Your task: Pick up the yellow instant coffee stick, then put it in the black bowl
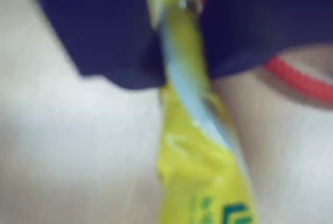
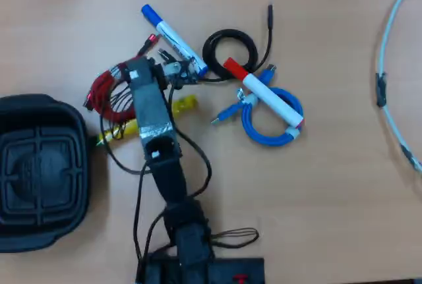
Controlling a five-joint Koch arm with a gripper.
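Note:
The yellow instant coffee stick (image 1: 195, 146) fills the middle of the blurred wrist view, running from the top edge down to its green-printed end at the bottom. Its middle sits in my gripper (image 1: 177, 3), whose dark jaws appear closed on it from both sides. In the overhead view the two ends of the stick (image 2: 184, 105) stick out left and right from under my arm (image 2: 153, 116), which hides the middle and the fingertips. The black bowl (image 2: 84, 165) stands at the left edge of the table, just left of the stick's lower end.
A coil of red cable (image 2: 109, 93) lies under the gripper head and shows as a red arc (image 1: 302, 81) in the wrist view. White markers with a blue cap (image 2: 173, 39) and a red cap (image 2: 264, 93), a black cable coil (image 2: 229, 48) and a blue cable coil (image 2: 267, 122) lie to the right.

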